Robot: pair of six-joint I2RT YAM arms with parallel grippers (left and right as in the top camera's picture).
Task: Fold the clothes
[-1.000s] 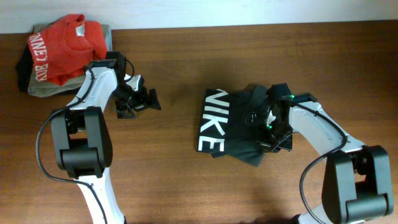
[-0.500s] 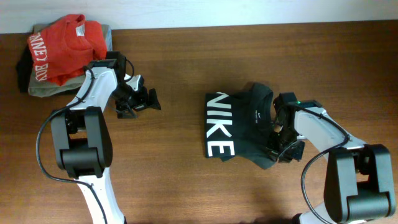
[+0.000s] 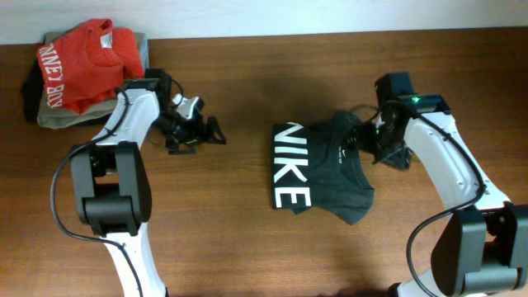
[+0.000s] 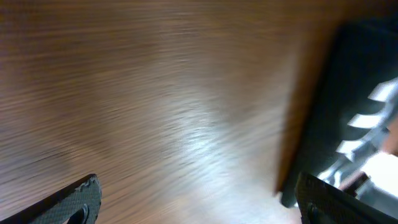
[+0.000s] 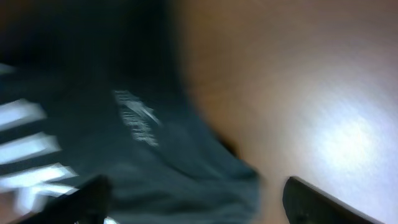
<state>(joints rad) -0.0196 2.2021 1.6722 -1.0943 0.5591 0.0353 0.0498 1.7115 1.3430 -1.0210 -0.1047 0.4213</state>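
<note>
The black Nike T-shirt (image 3: 326, 169) is lying bunched right of the bench's (image 3: 247, 247) centre. The right tool (image 3: 381, 147) is hovering agape at its far right corner, gripping nothing. The left tool (image 3: 213, 134), also agape, is hanging well apart. Grabbing one loose layer risks unravelling the fold.

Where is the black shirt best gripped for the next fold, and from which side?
Probably the far right corner of the shirt, coming from the right with the right gripper. That corner juts past the bundle onto the table, a thin loose edge that fingers can slip under.
</note>
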